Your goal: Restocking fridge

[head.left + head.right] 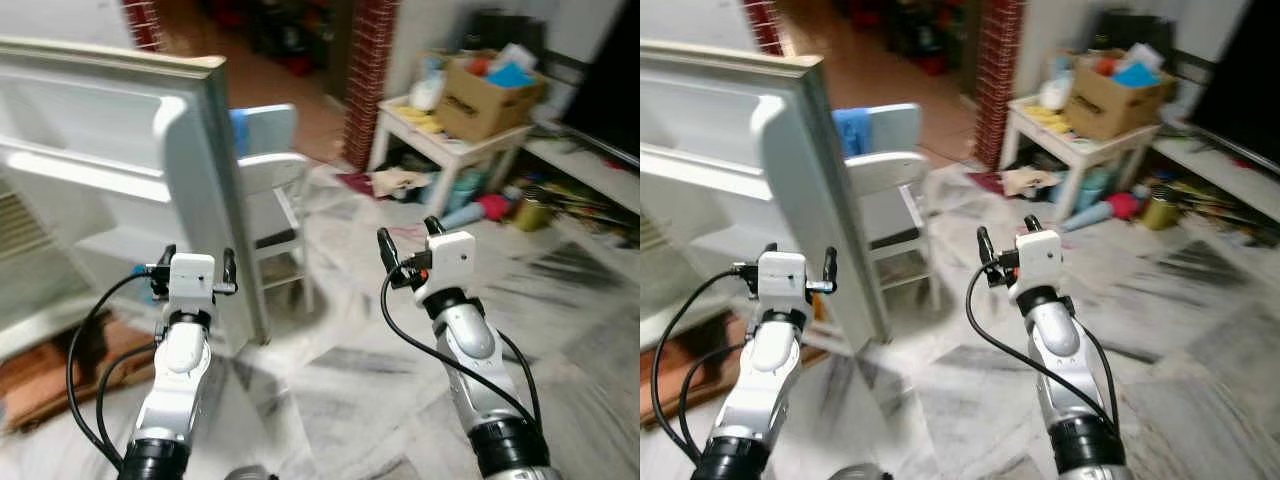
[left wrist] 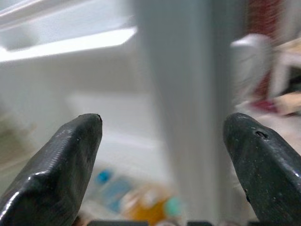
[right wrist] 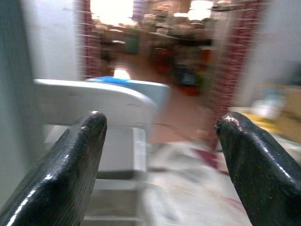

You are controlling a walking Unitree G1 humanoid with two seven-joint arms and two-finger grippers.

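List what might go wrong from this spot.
The open fridge door's edge stands right ahead of the left tool, so a forward step may knock it. A white chair sits just behind the door, narrowing the way for the right tool. The views are blurred, so aim may be poor.

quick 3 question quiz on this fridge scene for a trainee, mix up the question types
1. True or false: the fridge door stands open.
2. What stands just behind the door's edge? A) white chair B) ladder C) bicycle
3. Fill in: the cardboard box sits on a small white ____.

Key
1. True; its inner shelves face the camera.
2. A, the white chair.
3. Table. Both the left gripper and the right gripper are open and hold nothing.
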